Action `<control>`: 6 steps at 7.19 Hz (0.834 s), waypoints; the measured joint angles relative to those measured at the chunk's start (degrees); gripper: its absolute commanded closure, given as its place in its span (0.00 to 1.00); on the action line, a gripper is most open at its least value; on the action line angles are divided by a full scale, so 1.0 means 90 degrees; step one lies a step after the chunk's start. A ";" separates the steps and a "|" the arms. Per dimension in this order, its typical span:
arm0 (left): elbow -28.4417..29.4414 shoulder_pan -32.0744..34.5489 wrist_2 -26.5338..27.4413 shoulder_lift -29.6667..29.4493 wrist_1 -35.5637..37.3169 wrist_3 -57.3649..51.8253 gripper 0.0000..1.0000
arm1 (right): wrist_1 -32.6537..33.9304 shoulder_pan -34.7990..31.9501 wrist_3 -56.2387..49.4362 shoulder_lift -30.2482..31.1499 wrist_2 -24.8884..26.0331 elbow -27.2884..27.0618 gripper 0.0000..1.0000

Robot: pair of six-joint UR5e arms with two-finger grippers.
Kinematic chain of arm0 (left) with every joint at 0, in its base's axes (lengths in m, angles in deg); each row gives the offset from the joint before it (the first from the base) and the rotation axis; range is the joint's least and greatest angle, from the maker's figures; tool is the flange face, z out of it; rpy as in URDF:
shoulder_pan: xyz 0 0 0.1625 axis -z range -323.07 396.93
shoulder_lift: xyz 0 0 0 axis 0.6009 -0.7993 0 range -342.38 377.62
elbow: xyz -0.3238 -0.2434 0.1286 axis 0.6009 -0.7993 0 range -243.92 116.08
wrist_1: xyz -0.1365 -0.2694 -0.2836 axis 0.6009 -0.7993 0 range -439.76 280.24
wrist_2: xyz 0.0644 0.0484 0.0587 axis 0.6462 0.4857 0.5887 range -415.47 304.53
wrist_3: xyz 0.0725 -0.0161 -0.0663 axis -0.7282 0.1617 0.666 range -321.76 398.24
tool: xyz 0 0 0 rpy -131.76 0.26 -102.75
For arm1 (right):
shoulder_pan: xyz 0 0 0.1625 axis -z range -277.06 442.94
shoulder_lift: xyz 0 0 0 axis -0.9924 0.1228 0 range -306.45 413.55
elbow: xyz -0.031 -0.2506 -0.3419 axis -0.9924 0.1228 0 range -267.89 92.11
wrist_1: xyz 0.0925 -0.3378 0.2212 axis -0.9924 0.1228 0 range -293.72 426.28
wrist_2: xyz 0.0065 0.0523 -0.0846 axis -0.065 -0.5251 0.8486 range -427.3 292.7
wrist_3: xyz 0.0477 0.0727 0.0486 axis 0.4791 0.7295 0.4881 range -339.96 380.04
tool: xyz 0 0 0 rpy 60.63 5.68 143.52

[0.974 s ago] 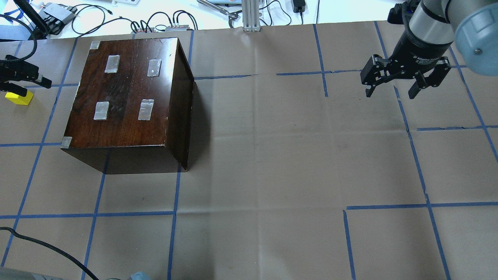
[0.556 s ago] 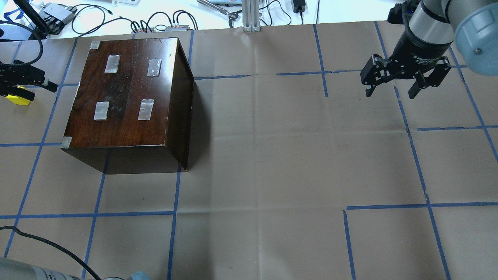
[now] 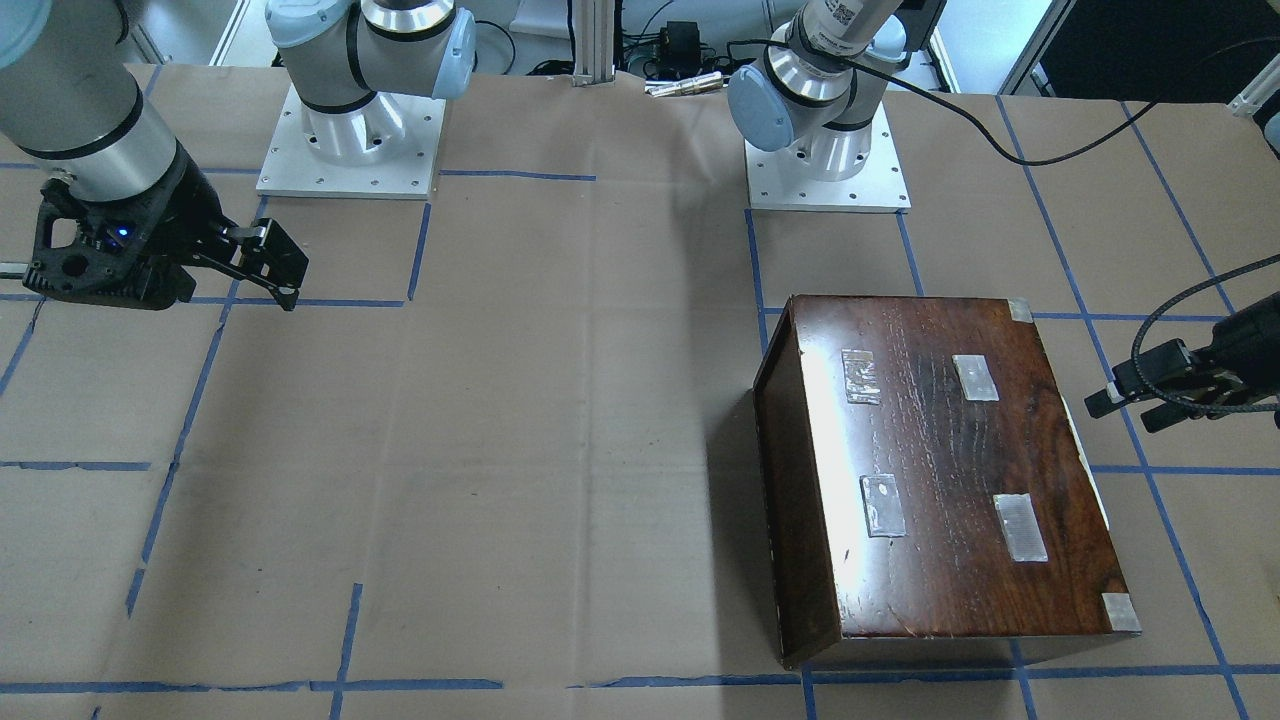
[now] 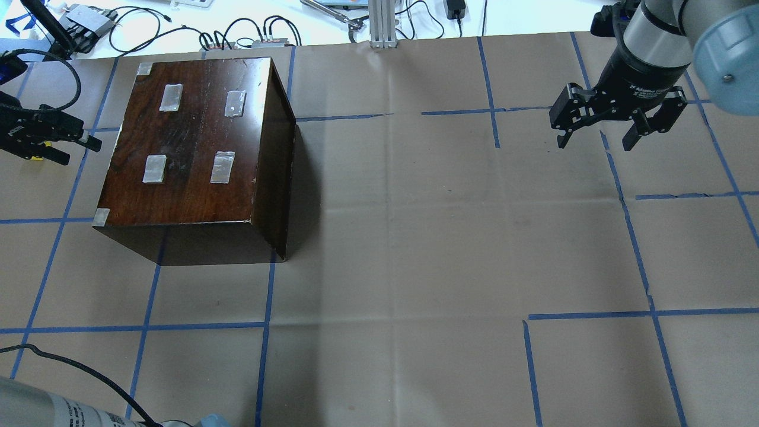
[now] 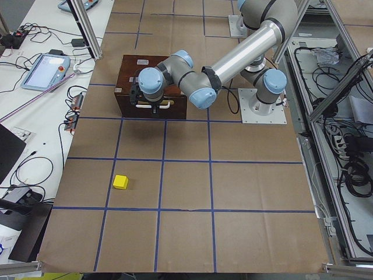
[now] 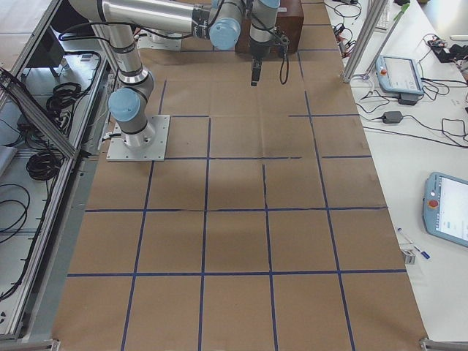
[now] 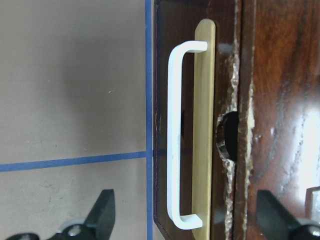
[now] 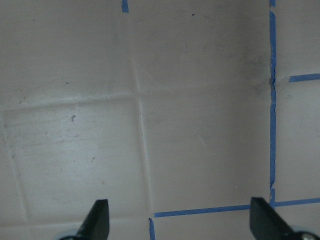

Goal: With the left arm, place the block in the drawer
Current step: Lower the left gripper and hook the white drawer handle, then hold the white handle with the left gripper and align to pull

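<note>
Brown-papered table (image 4: 415, 237): left gripper (image 4: 76, 149), fingers apart at the overhead's left edge, faces the white handle (image 7: 175, 135) on the drawer (image 7: 204, 125); right gripper (image 4: 595, 141), upper right, likewise spread; block (image 5: 120, 182) unheld.

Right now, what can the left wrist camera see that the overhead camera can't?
Only the left wrist view shows the drawer, its dark-brown front with a half-round notch, and the white handle across it. Only the overhead view shows the right gripper, jaws open over bare paper, and the cables beyond the table's far edge. Both show the dark-brown box, the blue tape lines and the left gripper, jaws open beside the box.
</note>
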 measured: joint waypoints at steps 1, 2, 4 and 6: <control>0.0027 0.0003 0.0004 -0.0097 0.0019 0.0001 0.01 | -0.0002 0.0000 0.0000 0.0000 0.0000 0.0001 0.00; 0.0057 0.0003 0.0011 -0.0192 0.0030 0.0004 0.01 | -0.0004 0.0000 0.0000 0.0000 0.0000 0.0001 0.00; 0.0051 0.0022 0.0020 -0.0353 0.0193 0.0071 0.01 | -0.0001 0.0000 0.0000 0.0000 0.0000 -0.0001 0.00; 0.0001 0.0049 0.0028 -0.0490 0.0466 0.0113 0.01 | -0.0004 0.0000 0.0000 0.0000 0.0000 -0.0002 0.00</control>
